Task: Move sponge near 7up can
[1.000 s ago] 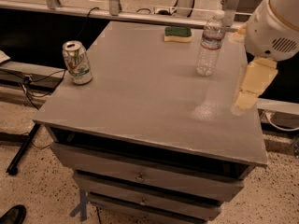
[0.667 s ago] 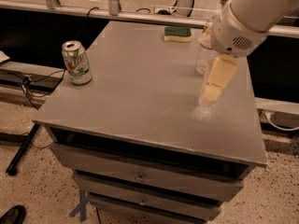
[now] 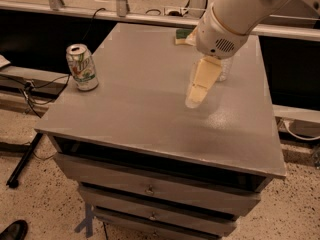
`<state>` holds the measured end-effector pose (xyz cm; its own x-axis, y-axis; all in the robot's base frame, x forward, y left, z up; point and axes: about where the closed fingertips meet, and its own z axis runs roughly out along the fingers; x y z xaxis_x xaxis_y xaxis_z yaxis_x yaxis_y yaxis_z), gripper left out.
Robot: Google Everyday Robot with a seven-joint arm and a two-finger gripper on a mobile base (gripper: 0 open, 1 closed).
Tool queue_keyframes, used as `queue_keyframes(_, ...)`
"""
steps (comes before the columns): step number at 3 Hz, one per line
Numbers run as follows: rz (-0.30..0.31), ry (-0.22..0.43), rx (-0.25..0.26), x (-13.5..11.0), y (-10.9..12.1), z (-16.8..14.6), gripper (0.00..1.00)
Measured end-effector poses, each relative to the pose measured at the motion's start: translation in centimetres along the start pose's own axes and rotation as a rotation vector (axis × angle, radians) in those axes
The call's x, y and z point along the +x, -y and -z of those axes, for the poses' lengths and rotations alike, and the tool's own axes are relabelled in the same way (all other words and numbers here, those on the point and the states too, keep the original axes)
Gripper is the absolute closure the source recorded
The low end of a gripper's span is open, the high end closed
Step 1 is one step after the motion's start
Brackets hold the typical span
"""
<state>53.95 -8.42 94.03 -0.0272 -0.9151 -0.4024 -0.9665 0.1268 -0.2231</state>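
The 7up can (image 3: 83, 67) stands upright near the left edge of the grey table (image 3: 140, 114). The sponge (image 3: 183, 35), dark green on top with pale foam below, lies at the table's far edge; the arm hides its right part. My gripper (image 3: 196, 96) hangs over the middle of the table, pale fingers pointing down and to the left, well in front of the sponge and far right of the can. It holds nothing that I can see.
A clear plastic water bottle (image 3: 225, 68) stands behind the arm at the right, mostly hidden. The table is a drawer cabinet with handles (image 3: 148, 189) at the front. Cables and a dark ledge run behind. A stand leg (image 3: 22, 161) is on the floor at left.
The arm has swung left from the table's right edge to over its middle and now covers most of the water bottle. The can and sponge have not moved.
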Motion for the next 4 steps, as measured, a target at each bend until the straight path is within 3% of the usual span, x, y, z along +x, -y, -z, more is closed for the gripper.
queue_keyframes(1, 0.0, 0.002, 0.021, -0.3, 0.7, 0.0, 0.0)
queue_keyframes(2, -0.026, 0.022, 0.074, -1.3, 4.6, -1.5, 0.0)
queue_keyframes(4, -0.118, -0.006, 0.159, -1.6, 14.8, -6.9, 0.0)
